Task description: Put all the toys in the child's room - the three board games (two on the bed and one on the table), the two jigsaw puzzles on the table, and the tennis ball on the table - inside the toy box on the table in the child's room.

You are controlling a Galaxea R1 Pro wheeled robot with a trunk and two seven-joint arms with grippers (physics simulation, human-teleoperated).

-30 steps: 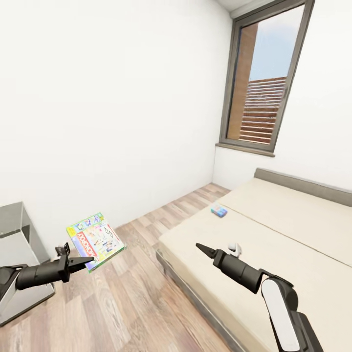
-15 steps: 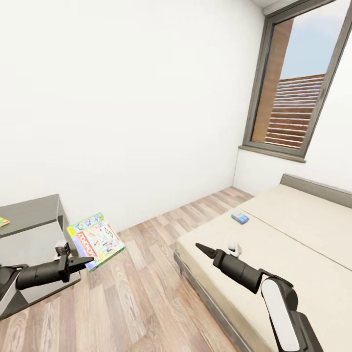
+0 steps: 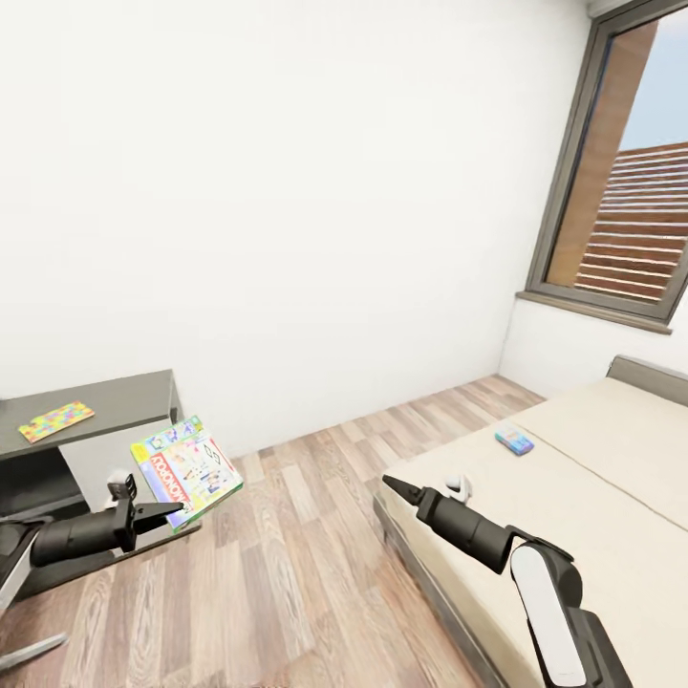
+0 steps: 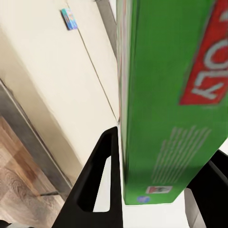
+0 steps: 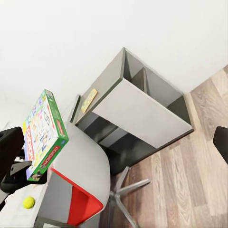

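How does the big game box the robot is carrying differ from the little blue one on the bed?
The green-edged board game is large, pastel-covered, tilted and gripped in the left gripper jaws; the blue-cyan board game is far smaller, lying flat and untouched on the bed. Both are flat rectangular boxes.

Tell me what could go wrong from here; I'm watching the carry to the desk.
The left claw pinches the green-edged board game only at one edge, tilted out over the floor, so it could slip or swing loose. Swinging toward the table may knock the jigsaw puzzle lying there. The small blue board game remains on the bed and could be forgotten.
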